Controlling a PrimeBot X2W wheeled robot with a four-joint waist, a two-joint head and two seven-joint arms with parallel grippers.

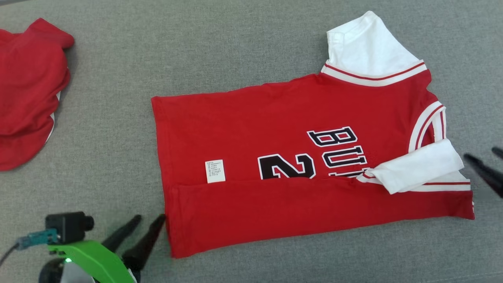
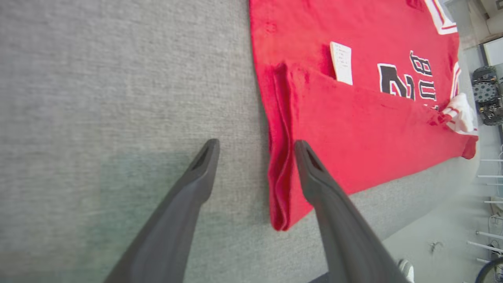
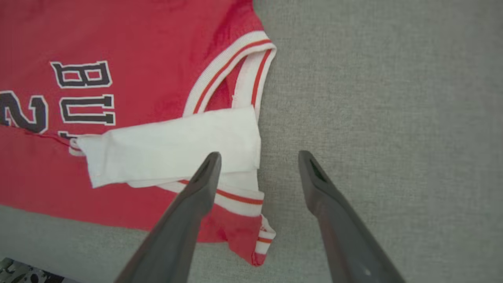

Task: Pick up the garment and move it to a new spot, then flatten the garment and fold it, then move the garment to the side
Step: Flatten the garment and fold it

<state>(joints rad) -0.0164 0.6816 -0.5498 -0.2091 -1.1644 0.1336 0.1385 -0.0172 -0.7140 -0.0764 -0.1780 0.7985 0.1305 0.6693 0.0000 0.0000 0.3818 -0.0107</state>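
Left gripper [image 1: 149, 217] stands spread beside the folded edge of the red jersey [image 1: 255, 125]. Right gripper [image 3: 259, 154], also spread, hovers by the white sleeve [image 3: 173, 149].

A grey woven tabletop [image 1: 251, 43] is spreading under soft, even light; beyond its edge a pale floor [image 2: 452, 228] is showing.

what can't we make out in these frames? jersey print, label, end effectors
Jersey print: head view, the folded-up bottom flap and white sleeve cover the lower part of the number and lettering.
Care label: head and left wrist views, text too small to read.
Right end effector: head view, cut off by the right edge past the fingertips.
Second red garment: head view, cut off by the left edge.
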